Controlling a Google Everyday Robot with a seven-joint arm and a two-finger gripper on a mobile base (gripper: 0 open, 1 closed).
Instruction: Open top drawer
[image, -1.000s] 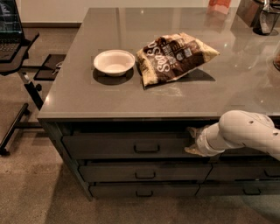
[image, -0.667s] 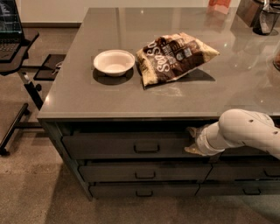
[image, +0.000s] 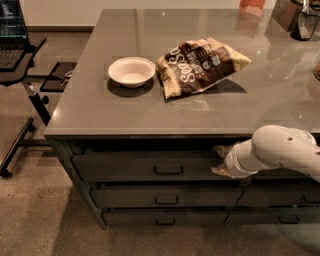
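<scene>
Claw (image: 220, 161) at top drawer (image: 125, 168), right end, grip unclear, one bowl (image: 131, 71), one bag (image: 200, 65)

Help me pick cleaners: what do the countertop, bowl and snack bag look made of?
Countertop: likely polished stone or laminate, showing soft reflections. Bowl: white, matte, perhaps paper or ceramic. Snack bag: glossy crinkled plastic film. The tool sits at the top drawer's right end.

The gripper (image: 219, 161), at 4 o'clock, covers the right end of the top drawer (image: 145, 167). Its arm (image: 285, 150) is cut off by the frame edge at 3 o'clock. The orange item (image: 252, 6) at 1 o'clock is cropped and unidentifiable.
</scene>
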